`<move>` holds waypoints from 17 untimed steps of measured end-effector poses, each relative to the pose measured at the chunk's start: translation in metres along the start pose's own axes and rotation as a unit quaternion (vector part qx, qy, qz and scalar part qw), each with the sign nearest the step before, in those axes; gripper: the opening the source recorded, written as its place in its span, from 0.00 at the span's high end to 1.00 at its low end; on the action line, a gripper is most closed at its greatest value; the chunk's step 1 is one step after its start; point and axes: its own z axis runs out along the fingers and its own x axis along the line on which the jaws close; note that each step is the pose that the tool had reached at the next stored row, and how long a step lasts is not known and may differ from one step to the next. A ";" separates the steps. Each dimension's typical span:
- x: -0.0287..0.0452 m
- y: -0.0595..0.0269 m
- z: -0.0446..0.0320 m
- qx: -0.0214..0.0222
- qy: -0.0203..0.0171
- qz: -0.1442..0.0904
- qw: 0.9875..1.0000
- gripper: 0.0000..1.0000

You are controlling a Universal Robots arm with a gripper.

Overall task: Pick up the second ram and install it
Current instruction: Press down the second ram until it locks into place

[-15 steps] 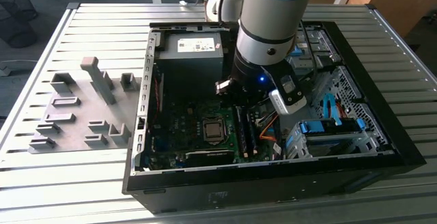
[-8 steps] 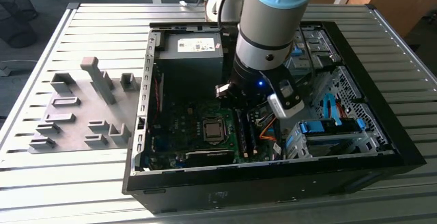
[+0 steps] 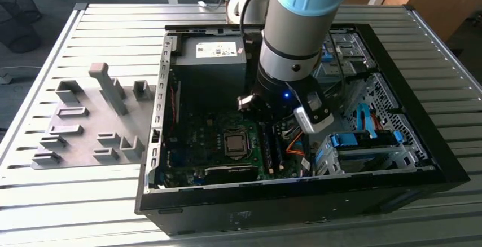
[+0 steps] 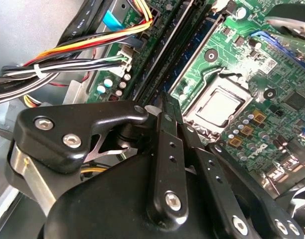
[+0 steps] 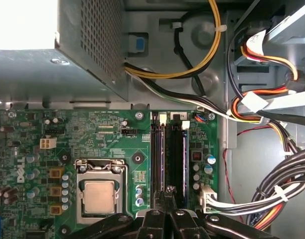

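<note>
Fingers pressed together over seated second ram.

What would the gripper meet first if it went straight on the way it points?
Most likely the dark memory slots on the green motherboard, beside the silver processor socket; the gripper points right at them, though depth is unclear.

An open black computer case lies on a slatted metal table. Inside, a green motherboard carries a bare silver processor socket, with the grey power supply at the far end. Bundled yellow, orange and black cables run along the case wall. On the exterior view's left sits a grey fixture tray.
</note>
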 end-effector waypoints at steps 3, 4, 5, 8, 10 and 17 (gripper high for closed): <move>-0.0002 -0.0001 0.0024 0.000 0.000 0.000 1.000 0.89; -0.0002 -0.0001 0.0032 0.000 0.000 0.000 1.000 0.89; -0.0002 -0.0001 0.0040 0.000 0.000 0.000 1.000 0.89; -0.0003 -0.0002 0.0060 0.000 0.000 0.000 1.000 0.89; -0.0003 -0.0003 0.0073 0.000 0.000 0.000 1.000 0.89; -0.0005 -0.0005 0.0126 0.001 0.000 0.000 1.000 0.89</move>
